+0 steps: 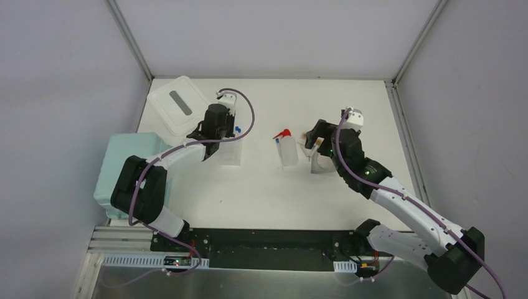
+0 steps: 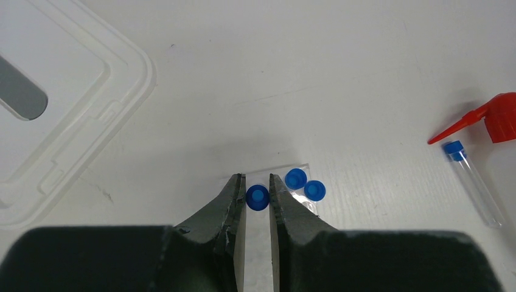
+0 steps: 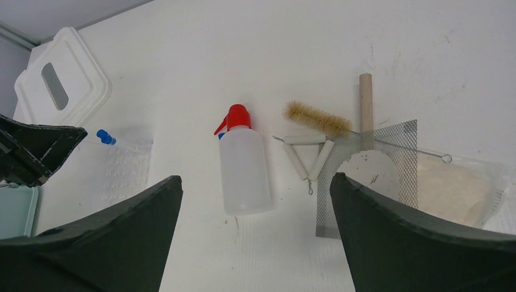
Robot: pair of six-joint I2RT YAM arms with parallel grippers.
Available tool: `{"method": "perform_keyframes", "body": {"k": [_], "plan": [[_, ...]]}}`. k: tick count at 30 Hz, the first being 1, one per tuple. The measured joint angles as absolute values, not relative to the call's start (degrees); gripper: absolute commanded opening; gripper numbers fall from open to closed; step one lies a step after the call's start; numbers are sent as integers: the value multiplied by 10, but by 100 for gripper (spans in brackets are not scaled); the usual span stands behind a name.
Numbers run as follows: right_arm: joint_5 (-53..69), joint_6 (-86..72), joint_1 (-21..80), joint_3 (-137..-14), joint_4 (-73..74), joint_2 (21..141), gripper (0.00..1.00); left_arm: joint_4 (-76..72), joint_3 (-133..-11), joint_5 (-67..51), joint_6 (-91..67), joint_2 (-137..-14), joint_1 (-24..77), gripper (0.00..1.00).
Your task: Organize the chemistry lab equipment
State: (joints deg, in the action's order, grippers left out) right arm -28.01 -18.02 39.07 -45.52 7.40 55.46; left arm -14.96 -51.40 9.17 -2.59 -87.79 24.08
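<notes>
My left gripper is shut on the blue cap of a small clear tube standing in the clear tube rack. Two more blue-capped tubes stand in the rack just to its right. A loose blue-capped tube lies on the table beside the white squeeze bottle's red spout. In the top view the left gripper is over the rack. My right gripper is open and empty, just short of the squeeze bottle, which lies on its side.
A bristle brush, a white triangle, a wire mesh square and a wooden handle lie right of the bottle. A white lid lies at the back left. A pale teal bin stands at the left edge.
</notes>
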Motion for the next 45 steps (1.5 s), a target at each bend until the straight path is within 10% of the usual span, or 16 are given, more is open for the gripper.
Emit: {"method": "perform_keyframes", "body": {"k": [45], "plan": [[-263, -195, 384, -455, 74, 562, 95, -178, -488, 105, -36, -865, 241, 0]]}}
